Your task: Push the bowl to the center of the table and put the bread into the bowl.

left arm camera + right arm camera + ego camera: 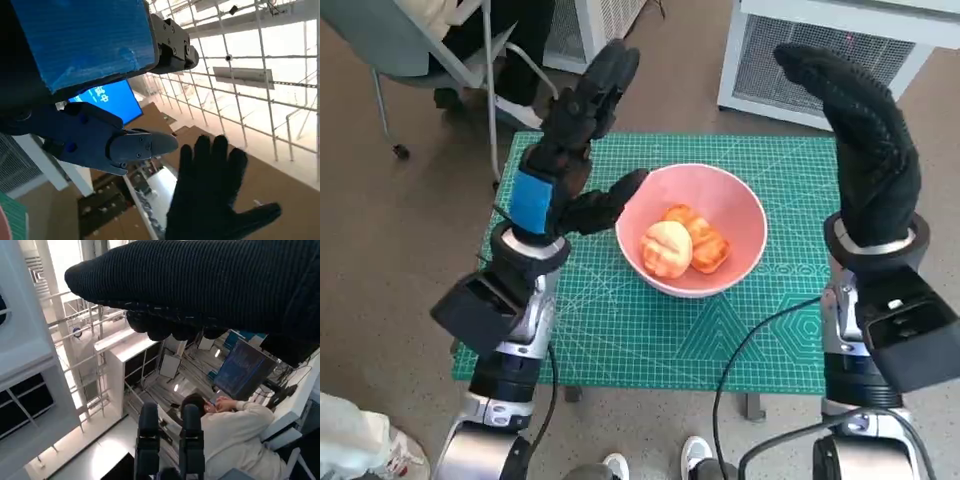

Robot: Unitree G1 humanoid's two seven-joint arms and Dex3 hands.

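overhead, green cutting mat [620, 340], beige floor [400, 230], white cabinet [820, 50]

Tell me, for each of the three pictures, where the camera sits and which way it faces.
Head view: on the head, looking down at the pink bowl with bread on the green mat; both hands raised, left hand, right hand.
Left wrist view: behind the left hand, facing up into the room.
Right wrist view: behind the right hand, facing a seated person.
Shared: each wrist view also shows the other hand.
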